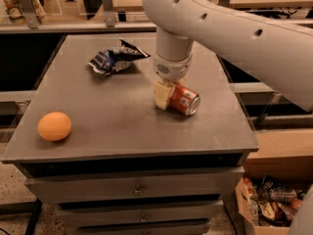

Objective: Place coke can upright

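The can [187, 100] lies on its side right of the table's middle, so it is not yet stood up and the whole job is left. My gripper [165, 98] is down at its left end, touching or just beside it; how my jaws stand I cannot tell. On the grey table [122, 126] a bag [113, 58] lies far left and an orange [54, 126] near left. A box [266, 204] sits on the floor, near right.

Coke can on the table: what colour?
The coke can is red-orange with silver ends, in the camera view; the gripper sits against it.
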Action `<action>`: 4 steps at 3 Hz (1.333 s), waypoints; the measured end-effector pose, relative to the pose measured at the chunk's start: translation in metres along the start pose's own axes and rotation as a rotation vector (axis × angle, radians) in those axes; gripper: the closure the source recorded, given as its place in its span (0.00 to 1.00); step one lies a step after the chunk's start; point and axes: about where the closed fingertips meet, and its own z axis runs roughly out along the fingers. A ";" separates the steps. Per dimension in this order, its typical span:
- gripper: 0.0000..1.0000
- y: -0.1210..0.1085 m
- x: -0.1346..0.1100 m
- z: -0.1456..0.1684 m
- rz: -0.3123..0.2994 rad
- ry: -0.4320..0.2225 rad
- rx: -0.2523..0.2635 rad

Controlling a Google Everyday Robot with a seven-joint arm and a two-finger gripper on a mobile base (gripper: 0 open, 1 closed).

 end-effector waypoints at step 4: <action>0.86 -0.010 -0.021 -0.079 -0.207 -0.157 -0.016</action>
